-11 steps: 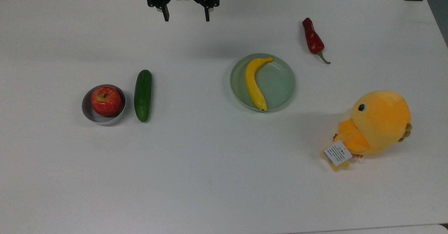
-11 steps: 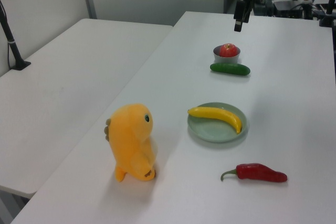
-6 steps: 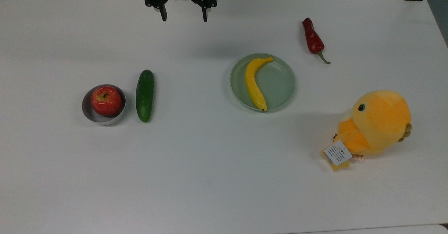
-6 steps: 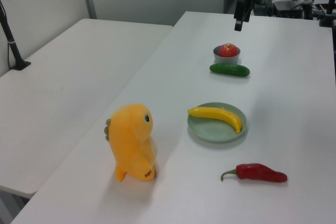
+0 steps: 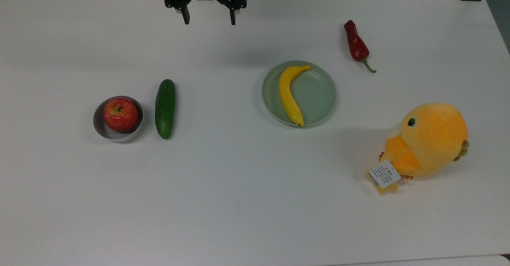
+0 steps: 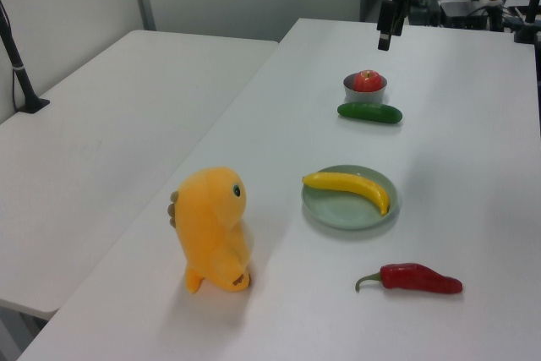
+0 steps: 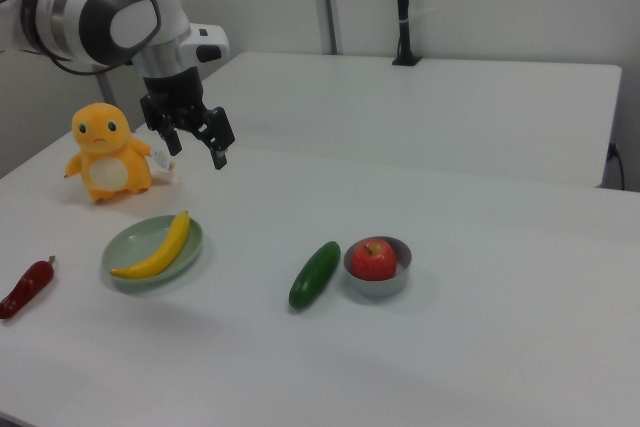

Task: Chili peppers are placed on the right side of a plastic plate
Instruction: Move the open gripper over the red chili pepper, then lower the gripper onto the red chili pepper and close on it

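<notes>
Hand [image 5: 208,19] spread wide, empty — chili pepper [image 5: 356,45] well apart, toward the top view's right

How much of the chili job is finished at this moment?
Nothing looks done yet: the chili pepper lies on the table, apart from the plastic plate, which holds a banana. The hand hangs open and empty, far from the pepper. Reaching, grasping and placing it all remain.

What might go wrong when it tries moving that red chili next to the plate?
The open hand is far from the chili. The chili is thin and glossy, so it may slip. The plate looks light and could get nudged, rolling the banana. The plush toy crowds one side.
</notes>
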Robot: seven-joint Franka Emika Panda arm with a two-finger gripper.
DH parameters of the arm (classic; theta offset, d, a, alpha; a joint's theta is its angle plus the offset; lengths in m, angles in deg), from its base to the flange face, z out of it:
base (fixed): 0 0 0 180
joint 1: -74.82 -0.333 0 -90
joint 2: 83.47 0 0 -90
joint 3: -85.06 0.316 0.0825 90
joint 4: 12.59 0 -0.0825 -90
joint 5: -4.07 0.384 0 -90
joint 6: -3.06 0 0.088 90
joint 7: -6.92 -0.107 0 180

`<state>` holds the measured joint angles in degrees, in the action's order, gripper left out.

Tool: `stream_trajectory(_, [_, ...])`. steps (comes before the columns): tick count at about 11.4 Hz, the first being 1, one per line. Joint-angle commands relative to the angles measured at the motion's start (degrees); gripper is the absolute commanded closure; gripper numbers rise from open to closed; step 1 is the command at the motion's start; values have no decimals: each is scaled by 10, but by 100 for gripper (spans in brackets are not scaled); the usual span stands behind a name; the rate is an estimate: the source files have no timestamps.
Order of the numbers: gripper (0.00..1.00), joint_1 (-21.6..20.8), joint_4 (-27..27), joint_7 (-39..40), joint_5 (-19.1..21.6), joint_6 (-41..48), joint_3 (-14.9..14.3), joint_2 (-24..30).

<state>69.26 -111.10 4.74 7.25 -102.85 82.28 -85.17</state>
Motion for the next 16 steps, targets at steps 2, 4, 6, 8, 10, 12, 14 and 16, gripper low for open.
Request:
stream_trajectory(2, [0, -4, -46, -12, 0, -65, 8, 18])
stream_trajectory(4, [0, -7, -48, -14, 2, -90, 8, 13])
stream_trajectory(6, [0, -18, -53, -23, 23, -91, 20, 12])
stream_trajectory(8, [0, -32, -53, -33, 35, -91, 37, 8])
stream_trajectory(10, [0, -52, -55, -62, 35, -90, 71, -1])
stream_trajectory(12, [0, -54, -55, -83, 35, -91, 130, -18])
stream_trajectory(14, [0, -101, -55, -108, 35, -92, 139, -38])
stream_trajectory(16, [0, -133, -49, -127, 35, -93, 151, -72])
